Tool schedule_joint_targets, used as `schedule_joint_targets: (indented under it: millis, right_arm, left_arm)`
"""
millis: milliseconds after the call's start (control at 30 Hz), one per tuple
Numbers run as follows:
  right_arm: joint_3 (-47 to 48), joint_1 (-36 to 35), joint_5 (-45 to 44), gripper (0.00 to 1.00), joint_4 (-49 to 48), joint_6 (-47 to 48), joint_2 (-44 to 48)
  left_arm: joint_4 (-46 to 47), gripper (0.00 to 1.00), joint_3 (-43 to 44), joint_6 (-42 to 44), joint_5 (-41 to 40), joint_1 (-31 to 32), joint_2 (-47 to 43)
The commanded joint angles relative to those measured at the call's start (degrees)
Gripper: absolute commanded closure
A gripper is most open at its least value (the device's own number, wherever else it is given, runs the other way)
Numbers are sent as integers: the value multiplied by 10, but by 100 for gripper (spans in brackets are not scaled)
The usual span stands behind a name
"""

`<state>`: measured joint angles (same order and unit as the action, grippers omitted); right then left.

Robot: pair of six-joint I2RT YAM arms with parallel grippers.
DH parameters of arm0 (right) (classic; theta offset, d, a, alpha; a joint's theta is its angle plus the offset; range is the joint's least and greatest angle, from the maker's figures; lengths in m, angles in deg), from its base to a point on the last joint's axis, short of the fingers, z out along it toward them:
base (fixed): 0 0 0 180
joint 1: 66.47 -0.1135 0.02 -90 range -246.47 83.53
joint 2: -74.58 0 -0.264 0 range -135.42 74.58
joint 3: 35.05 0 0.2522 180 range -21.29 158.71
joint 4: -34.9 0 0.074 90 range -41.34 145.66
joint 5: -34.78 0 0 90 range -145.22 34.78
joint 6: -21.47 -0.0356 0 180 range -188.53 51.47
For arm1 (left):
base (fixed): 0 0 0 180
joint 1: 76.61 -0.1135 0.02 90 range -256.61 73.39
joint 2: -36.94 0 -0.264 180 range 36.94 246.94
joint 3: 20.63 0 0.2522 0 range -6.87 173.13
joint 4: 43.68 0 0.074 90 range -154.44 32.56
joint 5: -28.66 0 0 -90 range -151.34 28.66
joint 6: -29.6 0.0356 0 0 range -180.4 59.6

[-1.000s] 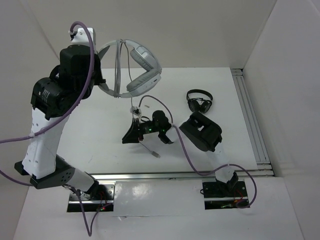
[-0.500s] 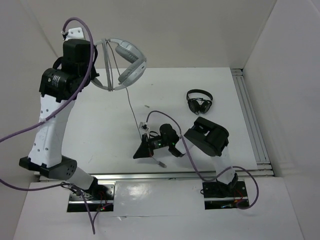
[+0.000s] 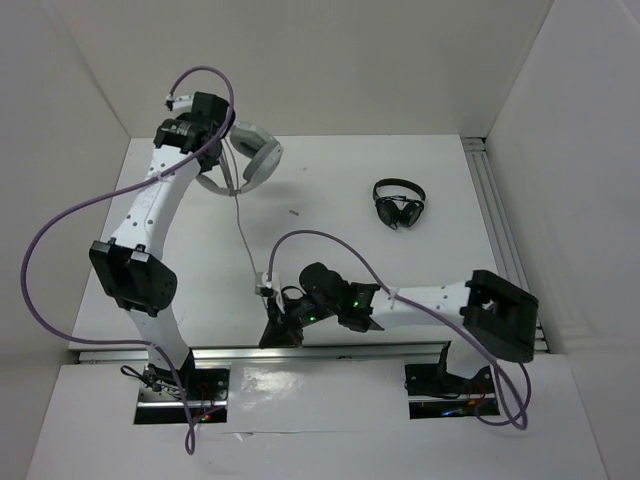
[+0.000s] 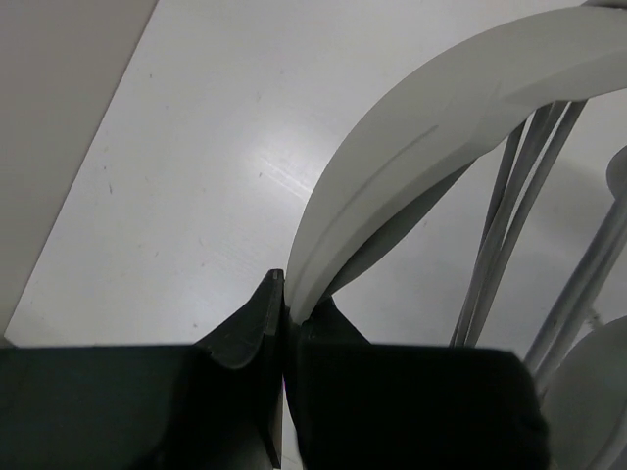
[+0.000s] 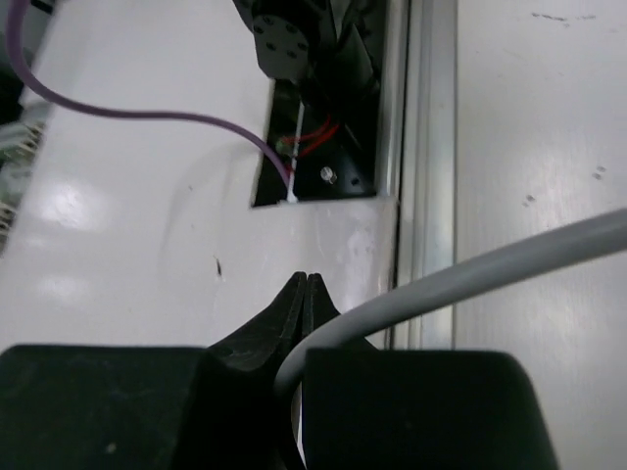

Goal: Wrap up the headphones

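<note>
The wrapping looks only partly done. The large light grey over-ear headphones with padded cups hang off the white tabletop at its far left corner. The left fingers are pinched shut on the wide pale headband. Beside the headband the left wrist view shows a few thin grey strands, which may be turns of cable already laid, though that cannot be told for sure. A long run of the thin grey cable is unwound, stretching from the cups down to the near edge. There the right fingers are closed on it, close to the rail. That length appears left to wind. A smaller pair of black headphones lies apart to the right.
</note>
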<state>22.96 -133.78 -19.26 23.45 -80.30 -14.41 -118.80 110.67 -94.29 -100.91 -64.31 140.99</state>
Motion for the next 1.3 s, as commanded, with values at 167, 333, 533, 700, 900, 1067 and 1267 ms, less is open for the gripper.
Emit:
schedule_joint_targets:
  millis: [167,333,533,700,900,1067,1267]
  right_arm:
    - [208,-24,-275,100,414,203,147]
    - [297,-12,-513,100,503,289,184]
    - [392,75,-595,100,518,357,189]
    - [368,107,-603,100,472,367,224]
    - [273,140,-624,100,348,396,262]
    - [265,233,-514,100,325,379,243]
    - [250,322,-372,100,321,342,226]
  left_arm:
    - [78,100,-145,28,-5,45,-32]
    - [121,100,-285,80,25,123,-88]
    - [127,100,-389,95,44,213,-153]
    - [121,100,-419,95,49,278,-213]
    - [140,100,-460,152,120,369,-315]
    - [116,100,-435,160,120,441,-369]
    - [111,100,-410,192,141,478,-445]
